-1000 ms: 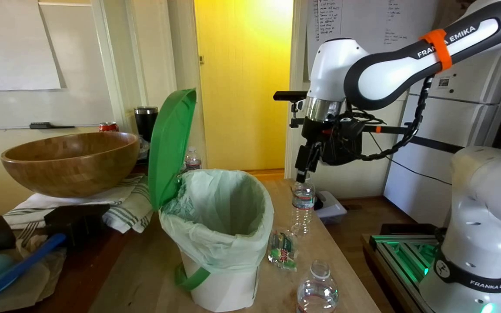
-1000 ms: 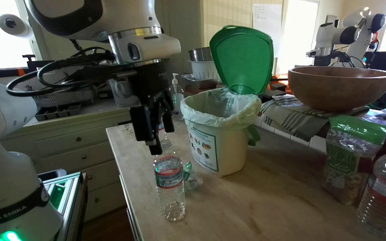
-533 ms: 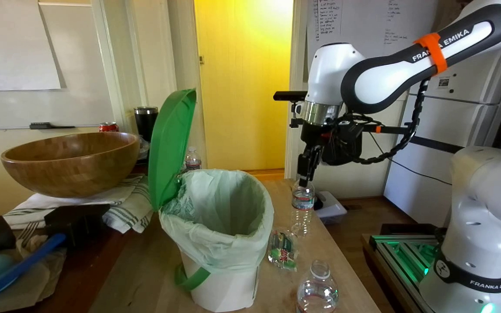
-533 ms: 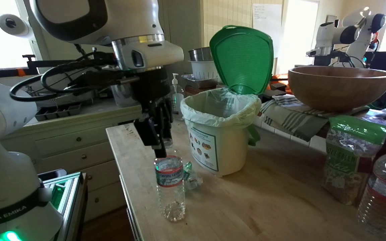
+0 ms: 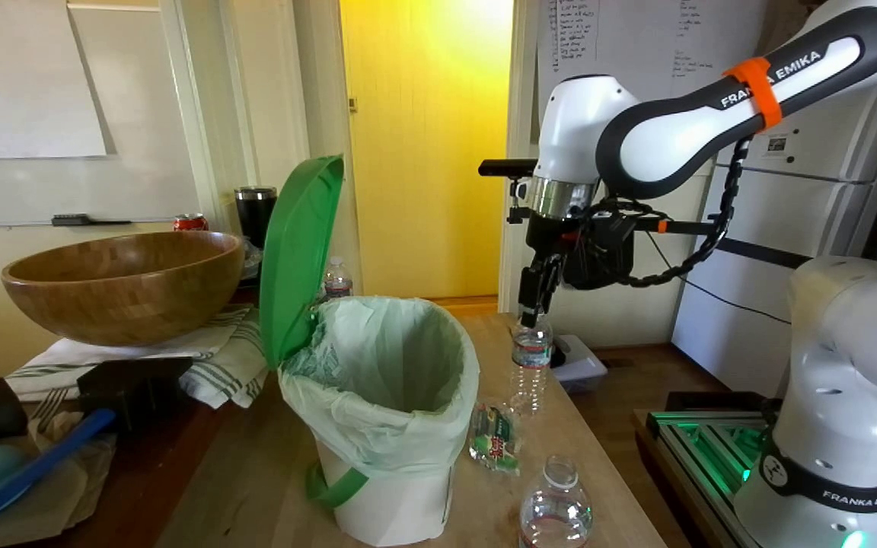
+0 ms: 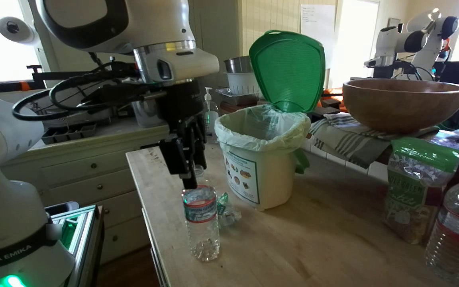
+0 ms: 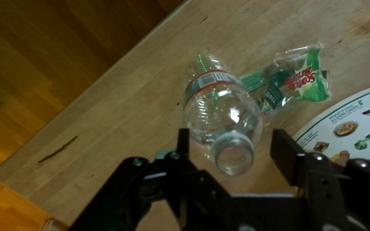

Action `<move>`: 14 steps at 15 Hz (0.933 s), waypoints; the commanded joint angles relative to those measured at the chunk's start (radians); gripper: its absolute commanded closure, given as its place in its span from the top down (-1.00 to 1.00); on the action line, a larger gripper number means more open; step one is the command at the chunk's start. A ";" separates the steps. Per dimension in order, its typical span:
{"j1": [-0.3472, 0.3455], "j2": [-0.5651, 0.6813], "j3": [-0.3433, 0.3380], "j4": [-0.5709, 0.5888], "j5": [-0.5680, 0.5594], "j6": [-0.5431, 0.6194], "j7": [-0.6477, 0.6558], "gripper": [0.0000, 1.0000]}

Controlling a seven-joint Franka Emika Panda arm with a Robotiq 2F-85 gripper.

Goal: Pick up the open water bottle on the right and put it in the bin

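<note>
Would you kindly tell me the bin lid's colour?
The lid is bright green, clearest in an exterior view.

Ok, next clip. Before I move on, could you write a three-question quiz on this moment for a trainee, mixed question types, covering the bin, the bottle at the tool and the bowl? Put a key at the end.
1. True or false: the green lid of the bin stands open.
2. Multiple choice: at the water bottle in the wrist view, the tool is a) shut on it; b) open, not clamped on it; c) out of sight.
3. Short answer: what does the wooden bowl rest on?

Key: 1. True. 2. b. 3. Striped cloth.
</note>
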State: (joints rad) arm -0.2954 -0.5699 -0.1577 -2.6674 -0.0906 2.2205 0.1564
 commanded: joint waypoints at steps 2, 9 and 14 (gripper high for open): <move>-0.002 0.014 0.001 -0.004 -0.006 0.026 -0.008 0.80; -0.002 0.014 0.004 -0.002 -0.012 0.032 -0.009 -0.31; -0.003 0.015 0.009 -0.001 -0.021 0.041 -0.006 -0.80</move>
State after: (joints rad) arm -0.2954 -0.5686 -0.1544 -2.6673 -0.1013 2.2367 0.1549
